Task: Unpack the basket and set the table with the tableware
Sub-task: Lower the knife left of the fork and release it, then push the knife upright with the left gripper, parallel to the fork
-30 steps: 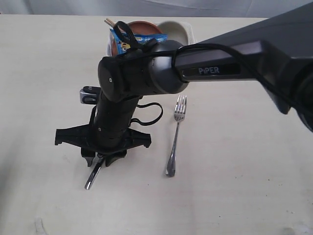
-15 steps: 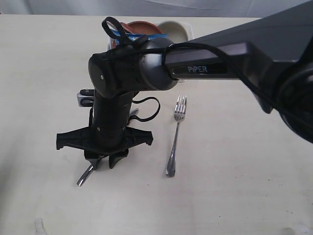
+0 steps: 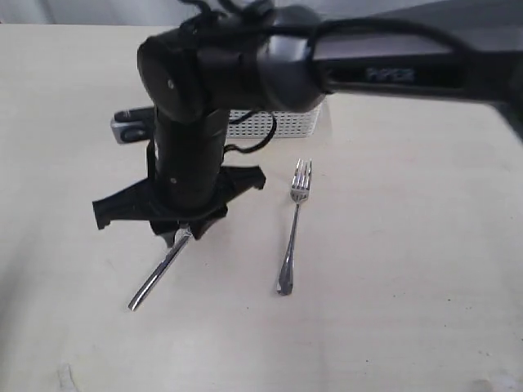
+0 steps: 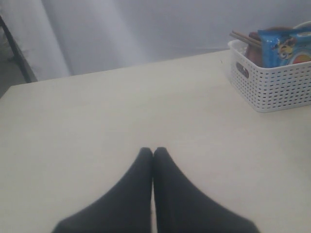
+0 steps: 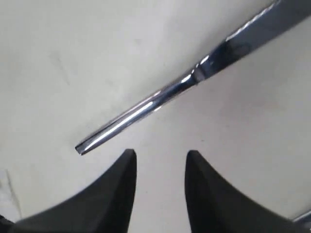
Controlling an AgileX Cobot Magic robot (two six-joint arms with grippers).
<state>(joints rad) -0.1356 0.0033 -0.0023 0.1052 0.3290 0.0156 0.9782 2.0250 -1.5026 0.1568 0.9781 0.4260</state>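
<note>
Hovering over the table (image 3: 409, 269), the right gripper (image 5: 160, 155) points downward with its two fingers spread and nothing between them. The knife (image 3: 159, 273) lies flat on the table directly below. In the right wrist view it sits just beyond the fingertips, clear of both.

In the exterior view the knife runs diagonally. Its slender end points near and left, and its far end is hidden under the gripper body. The right arm (image 3: 368, 69) reaches in from the right and crosses the middle, so this gripper works left of centre.

The fork (image 3: 292, 233) lies on the table to the right of the knife, apart from it. Its tines point far and its handle points near.

The basket (image 3: 282, 124) stands farther back, largely covered by the arm; only part of its white lattice wall shows. The left wrist view shows a blue chip bag (image 4: 286, 46) and the chopsticks (image 4: 243, 38) standing in the basket.

The left gripper (image 4: 153, 151) has its fingers pressed together, with nothing held. It is over bare table, well apart from the basket.
</note>
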